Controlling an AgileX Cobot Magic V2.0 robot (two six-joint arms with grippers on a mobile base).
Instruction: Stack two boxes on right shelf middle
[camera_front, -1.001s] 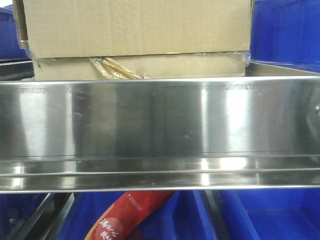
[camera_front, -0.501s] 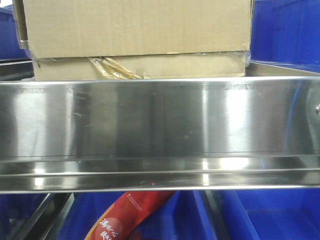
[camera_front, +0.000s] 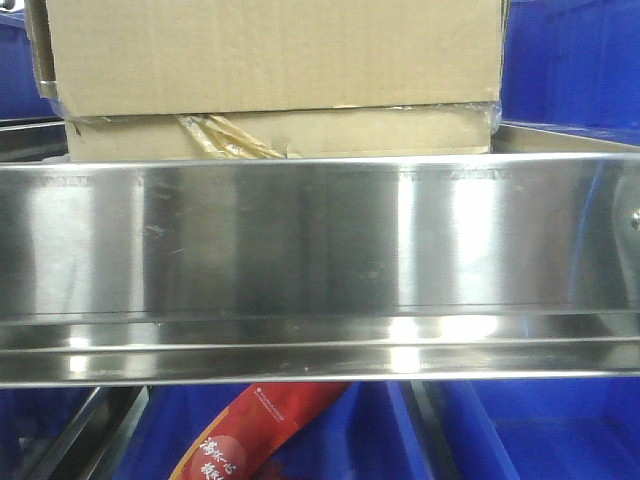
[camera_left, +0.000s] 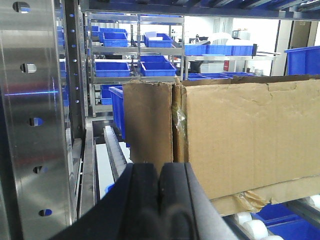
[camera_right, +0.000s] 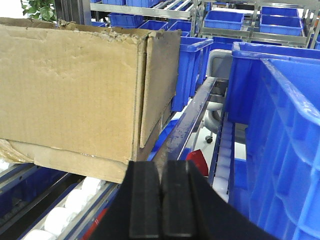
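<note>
Nothing has shifted over the last second: a single open carton (camera_front: 280, 135), whose torn amber tape (camera_front: 225, 135) shows below its folded-down front flap, sits on the steel shelf (camera_front: 320, 240) behind its mirror-like rail. Both grippers have stayed clear, the left gripper (camera_left: 161, 200) and right gripper (camera_right: 162, 200) each with fingers pressed together, holding nothing. There is no stack yet, blue bins (camera_right: 280, 125) alongside.

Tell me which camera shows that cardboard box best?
The right wrist view: the cardboard box shows its front, side and ragged top edge. The left wrist view cuts it off at the frame edge; the front view shows only its lower front.
</note>
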